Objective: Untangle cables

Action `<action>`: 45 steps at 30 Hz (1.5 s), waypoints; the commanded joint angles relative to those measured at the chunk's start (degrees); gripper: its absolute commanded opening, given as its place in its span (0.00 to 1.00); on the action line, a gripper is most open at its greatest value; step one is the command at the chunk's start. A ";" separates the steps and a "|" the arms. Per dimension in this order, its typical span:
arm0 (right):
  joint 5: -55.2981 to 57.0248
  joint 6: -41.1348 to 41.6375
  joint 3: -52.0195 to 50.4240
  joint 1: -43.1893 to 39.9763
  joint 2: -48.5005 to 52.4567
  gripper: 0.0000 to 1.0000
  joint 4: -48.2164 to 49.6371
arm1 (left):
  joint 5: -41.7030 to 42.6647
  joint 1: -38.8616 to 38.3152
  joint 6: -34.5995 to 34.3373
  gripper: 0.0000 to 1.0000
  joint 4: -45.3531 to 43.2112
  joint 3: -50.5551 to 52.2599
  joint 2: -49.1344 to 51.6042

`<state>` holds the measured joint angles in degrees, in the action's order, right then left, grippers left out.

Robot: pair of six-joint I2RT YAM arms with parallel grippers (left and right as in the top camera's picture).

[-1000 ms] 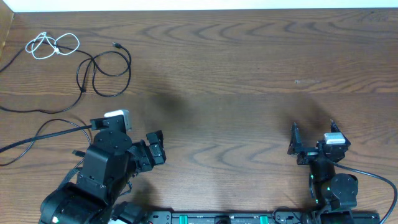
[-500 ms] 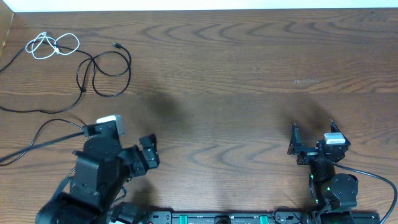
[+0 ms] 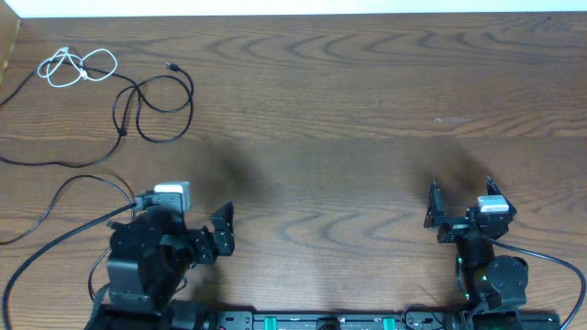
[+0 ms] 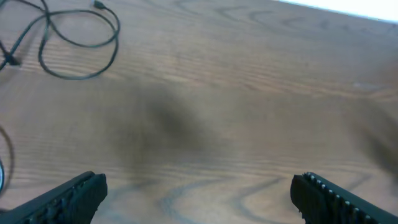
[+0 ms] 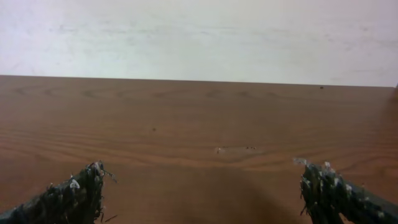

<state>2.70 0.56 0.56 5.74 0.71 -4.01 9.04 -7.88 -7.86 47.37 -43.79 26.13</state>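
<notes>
Our left hand point(image 3: 223, 231) has just pulled back to the near edge of the desk point(image 3: 348, 110). Its two fingers are spread wide with nothing between them. Our right hand point(image 3: 461, 203) sits at the near edge too, on the right side. It is also spread wide and empty, and it has not moved. The cables are along the left side of the desk. The white cable point(image 3: 78, 66) lies there in a small bunch. The black cable point(image 3: 122, 128) lies in loose loops just beside it, not on top of it. We think pulling back means this try is over. The black loops cross themselves, so maybe more work is left.
</notes>
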 commanded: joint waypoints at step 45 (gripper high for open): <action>-0.28 -0.85 -0.26 -0.39 -0.39 0.99 -0.09 | 1.88 7.50 5.53 1.00 -46.45 43.58 -26.05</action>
<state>2.50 0.56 0.54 5.74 0.71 -4.03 10.63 -0.73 -4.01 -0.97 -0.36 0.58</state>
